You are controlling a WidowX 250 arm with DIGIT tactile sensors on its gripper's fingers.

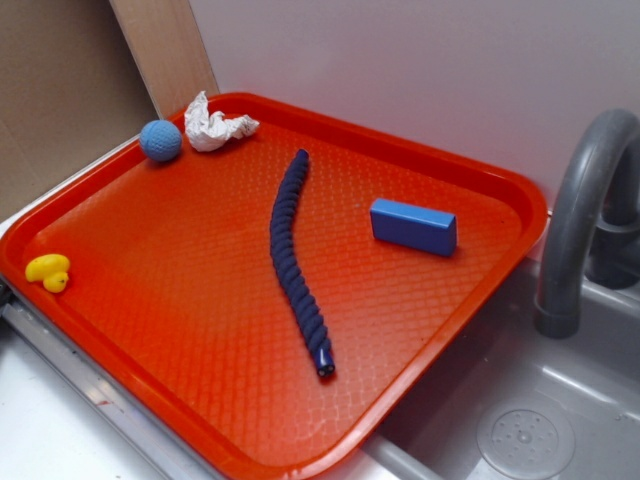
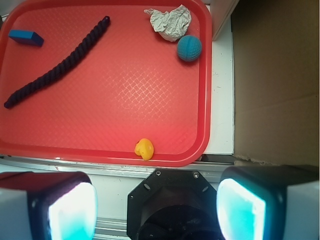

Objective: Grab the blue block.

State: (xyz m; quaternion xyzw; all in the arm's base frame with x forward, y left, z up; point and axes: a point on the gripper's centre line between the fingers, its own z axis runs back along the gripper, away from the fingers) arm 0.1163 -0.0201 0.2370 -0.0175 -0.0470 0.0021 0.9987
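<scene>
The blue block (image 1: 413, 226) lies flat on the right part of the orange tray (image 1: 200, 300), close to its far rim. From the wrist camera the blue block (image 2: 26, 37) shows small at the top left of the tray (image 2: 125, 105). My gripper (image 2: 157, 207) hangs high above the counter just outside the tray's near rim, far from the block. It is open, its two glowing pads wide apart with nothing between them. The gripper does not show in the exterior view.
A dark navy braided rope (image 1: 295, 258) runs across the tray's middle. A light-blue knitted ball (image 1: 160, 140) and a crumpled white paper (image 1: 215, 125) sit at the far left corner, a yellow duck (image 1: 48, 271) at the near left. A grey faucet (image 1: 580, 220) and sink (image 1: 520, 420) stand right.
</scene>
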